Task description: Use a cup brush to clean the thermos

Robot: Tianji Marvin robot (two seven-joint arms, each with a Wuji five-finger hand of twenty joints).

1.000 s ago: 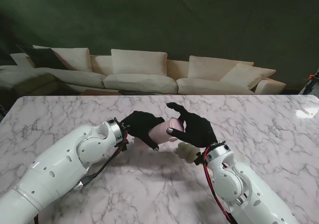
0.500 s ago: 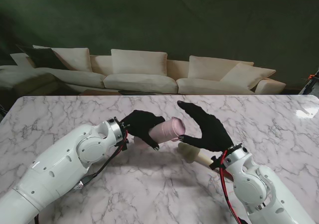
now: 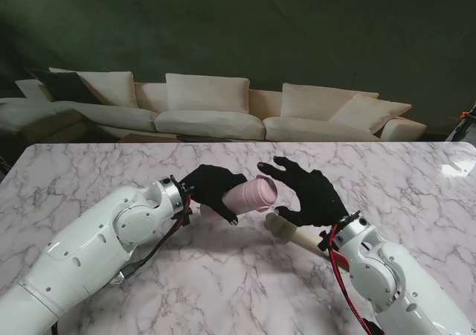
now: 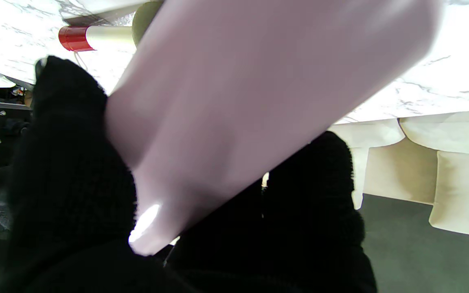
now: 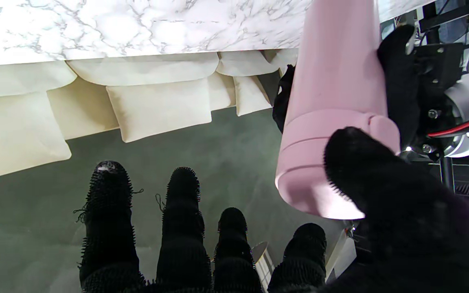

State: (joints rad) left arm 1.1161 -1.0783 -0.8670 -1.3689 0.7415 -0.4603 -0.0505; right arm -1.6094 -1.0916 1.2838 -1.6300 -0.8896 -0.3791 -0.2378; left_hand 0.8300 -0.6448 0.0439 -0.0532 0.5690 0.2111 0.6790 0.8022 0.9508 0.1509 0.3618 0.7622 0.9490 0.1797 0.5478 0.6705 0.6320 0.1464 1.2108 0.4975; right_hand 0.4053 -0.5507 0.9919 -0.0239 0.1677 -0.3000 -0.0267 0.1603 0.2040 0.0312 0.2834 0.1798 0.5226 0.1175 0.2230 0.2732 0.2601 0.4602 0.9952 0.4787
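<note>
The pink thermos (image 3: 251, 195) is held off the table, lying roughly level with its capped end toward the right, and my left hand (image 3: 211, 189) is shut on its body. The left wrist view is filled by the thermos (image 4: 238, 101). My right hand (image 3: 311, 193) is open and arched around the capped end, fingers spread. In the right wrist view its thumb (image 5: 364, 175) overlaps the cap of the thermos (image 5: 332, 134); I cannot tell if it touches. The cup brush (image 3: 285, 229) lies on the marble near my right wrist, held by neither hand; its red-ended handle (image 4: 96, 37) shows past the thermos.
The white marble table (image 3: 223, 290) stretches all round both arms. A cream sofa (image 3: 216, 112) with cushions stands past the table's far edge, before a dark green wall.
My right hand drew back to the right, opening its fingers by the thermos's capped end. The thermos kept the same tilt. The brush stayed put.
</note>
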